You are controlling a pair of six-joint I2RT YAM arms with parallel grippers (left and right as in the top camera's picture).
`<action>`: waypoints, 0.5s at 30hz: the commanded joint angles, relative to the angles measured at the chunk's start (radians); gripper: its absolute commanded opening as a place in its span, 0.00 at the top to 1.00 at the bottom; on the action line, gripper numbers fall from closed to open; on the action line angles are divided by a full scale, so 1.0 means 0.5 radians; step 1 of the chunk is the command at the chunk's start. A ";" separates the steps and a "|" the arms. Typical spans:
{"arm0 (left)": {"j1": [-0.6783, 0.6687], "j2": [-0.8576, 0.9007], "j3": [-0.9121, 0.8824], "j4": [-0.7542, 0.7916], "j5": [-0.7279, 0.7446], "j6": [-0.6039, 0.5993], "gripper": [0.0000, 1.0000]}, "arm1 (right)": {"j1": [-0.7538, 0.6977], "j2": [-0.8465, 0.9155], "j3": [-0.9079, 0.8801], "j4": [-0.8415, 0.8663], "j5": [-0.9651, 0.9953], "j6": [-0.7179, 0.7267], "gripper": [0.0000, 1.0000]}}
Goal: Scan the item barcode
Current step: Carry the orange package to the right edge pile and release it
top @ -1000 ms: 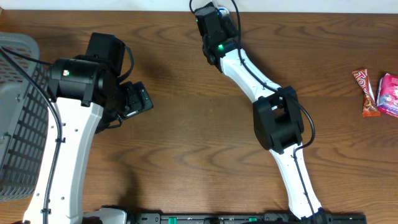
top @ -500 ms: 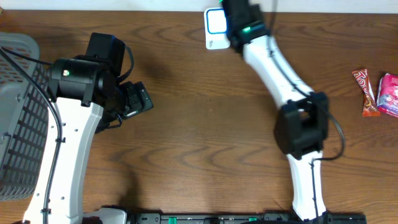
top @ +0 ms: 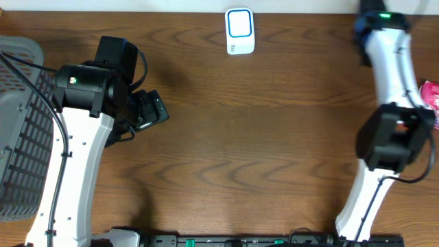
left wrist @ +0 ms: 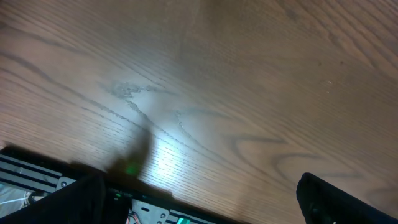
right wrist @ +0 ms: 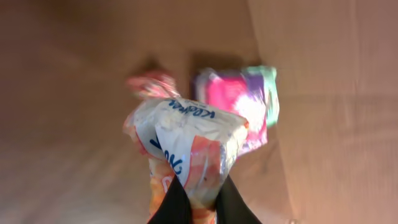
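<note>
While the right gripper pinched one white-and-orange packet between its two dark fingers, two more packets lay on the table beyond the fingertips. One pink packet lay just past the held one, to the right in the wrist view. One red packet lay past it to the left. Pink and red lay close beside each other; whether they touched could not be told because of blur. The held packet stood up from the fingertips, crumpled at the pinch.

Left gripper: two fingers spread wide, bare wood between them, nothing gripped.

Overhead count was two arms, one scanner, one basket, and one sliver of the pink packet at the right edge beside the right arm. The scanner, white with a blue-rimmed face, lay flat at the far edge, between the two arms and well apart from both sets of fingers. The basket, grey mesh, sat behind the left fingers at the table's left end; its contents could not be told.
</note>
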 commanded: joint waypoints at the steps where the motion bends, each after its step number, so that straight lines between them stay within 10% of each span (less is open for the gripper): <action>1: 0.008 0.011 0.014 -0.013 -0.034 0.003 0.02 | -0.220 -0.010 -0.002 0.011 -0.449 0.076 0.99; 6: 0.008 0.011 0.014 -0.013 -0.034 0.003 0.02 | -0.445 -0.001 -0.002 0.105 -1.031 0.079 0.99; 15: 0.008 0.011 0.014 -0.013 -0.034 0.003 0.02 | -0.620 0.014 -0.021 0.219 -0.937 0.078 0.93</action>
